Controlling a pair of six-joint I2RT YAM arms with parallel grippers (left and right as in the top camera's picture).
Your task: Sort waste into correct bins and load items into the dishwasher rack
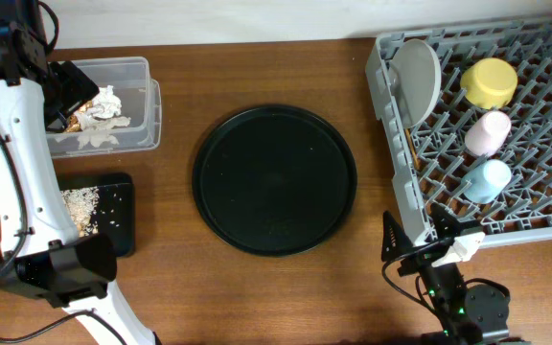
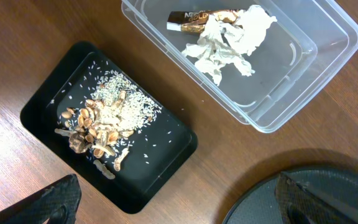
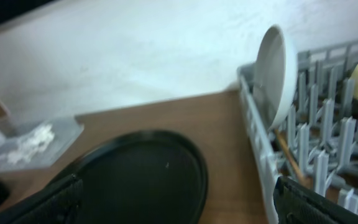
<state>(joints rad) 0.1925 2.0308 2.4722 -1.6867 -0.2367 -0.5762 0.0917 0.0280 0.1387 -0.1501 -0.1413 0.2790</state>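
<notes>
The grey dishwasher rack (image 1: pixel 544 125) at the right holds a pale grey plate (image 1: pixel 418 79) standing on edge, a yellow bowl (image 1: pixel 490 82), a pink cup (image 1: pixel 488 132) and a light-blue cup (image 1: pixel 488 179). Thin wooden chopsticks (image 3: pixel 288 155) lie along its left side. The clear tub (image 1: pixel 142 105) holds the white napkin (image 2: pixel 235 37) and the gold-brown wrapper (image 2: pixel 197 20). Food scraps (image 2: pixel 104 121) lie in the black rectangular tray (image 2: pixel 166 155). My left gripper (image 2: pixel 179 205) hovers open and empty above the tub's left end. Beside the rack's front left corner, my right gripper (image 3: pixel 179 208) is open and empty.
A large round black tray (image 1: pixel 274 179) lies bare in the middle of the wooden table. The left arm's white links (image 1: pixel 8 172) run down the left edge, over part of the rectangular tray. The right arm's base (image 1: pixel 468 307) sits at the front right.
</notes>
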